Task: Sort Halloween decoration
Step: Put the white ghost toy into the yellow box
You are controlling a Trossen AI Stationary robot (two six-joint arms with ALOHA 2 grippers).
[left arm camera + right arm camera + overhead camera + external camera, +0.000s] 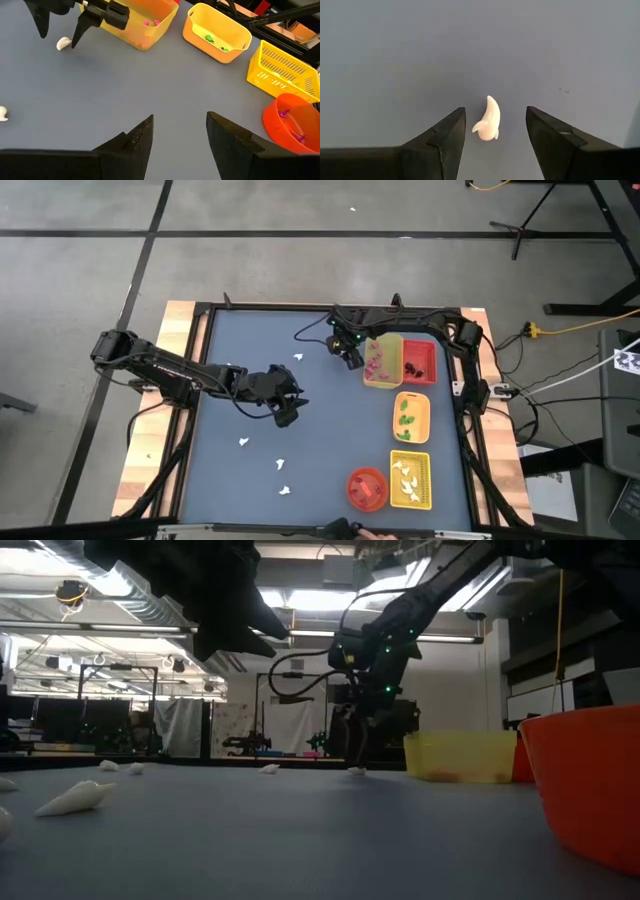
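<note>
We see even, soft overhead light on the matte blue-grey table mat [330,430] w/ faint shadows. Low view is backlit: bright ceiling strip lights [310,600] glare, arms go silhouette, the near orange-red round plastic bowl [590,780] is blurred.

desk: my matt blue-grey mat [330,440], smooth, pale wood edge boards [150,450] | white ghost-shaped decoration [488,119]: smooth, faintly glossy, plastic-looking | yellow rectangular trays [216,32]: glossy plastic | yellow mesh-walled tray [287,70]: perforated plastic | round red-orange bowl [295,122]: shiny plastic | my left gripper [179,136] fingers: dark matt plastic
</note>
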